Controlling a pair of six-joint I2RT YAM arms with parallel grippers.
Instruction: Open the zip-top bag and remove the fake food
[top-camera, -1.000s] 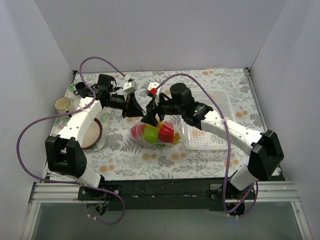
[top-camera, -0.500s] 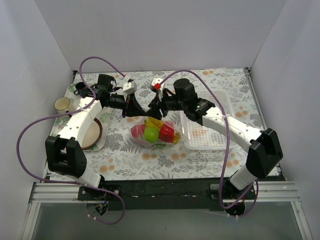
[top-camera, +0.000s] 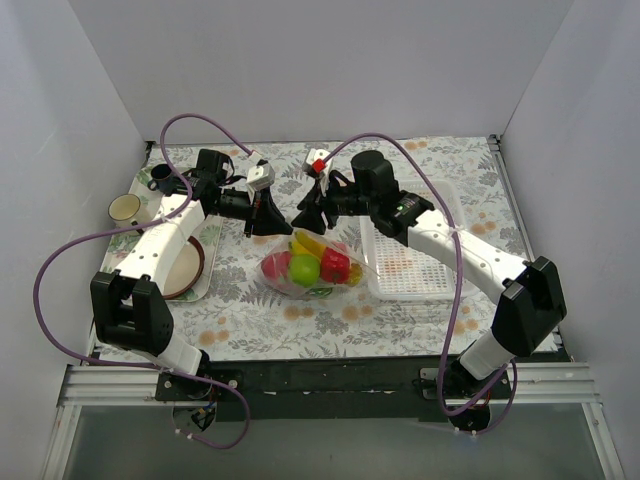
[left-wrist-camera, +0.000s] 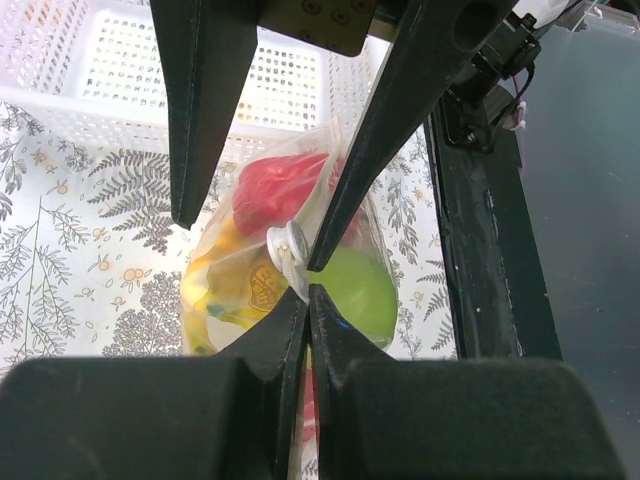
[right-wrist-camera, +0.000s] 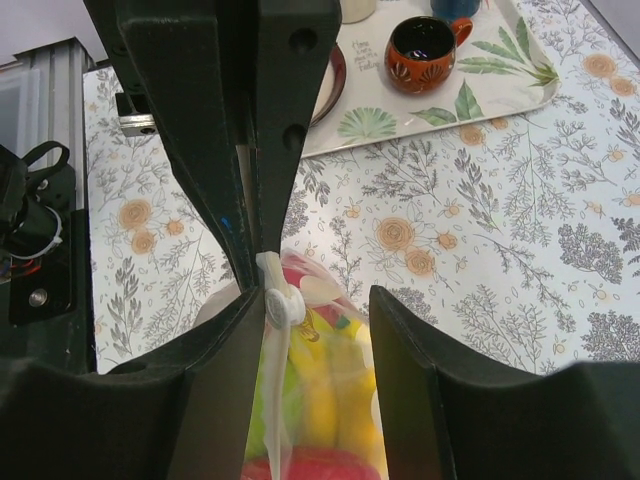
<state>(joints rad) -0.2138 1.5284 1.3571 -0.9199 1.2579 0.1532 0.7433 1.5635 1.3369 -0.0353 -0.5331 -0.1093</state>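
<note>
Opening is under way. The zip-top bag (top-camera: 330, 268), with the fake food (top-camera: 303, 270) inside, lies at the centre of the tabletop (top-camera: 260, 320). The left claw (left-wrist-camera: 307, 297) pinches its zip edge. The right claw (right-wrist-camera: 318, 320) gapes wide around that edge. Next, it likely must close and pull.

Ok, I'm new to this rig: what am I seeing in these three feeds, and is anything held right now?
Two white robot arms are bolted at the table's near edge. The wide picture looks down from above and behind them; the other two come from a camera on each wrist, so the dark prongs at the bottom are that arm's own fingers. On the floral table are a zip-top bag of fake food, a white basket and a tray with mugs. The left gripper is shut on the bag's zip edge, beside the white slider. The right gripper is open, the bag's top between its fingers.
</note>
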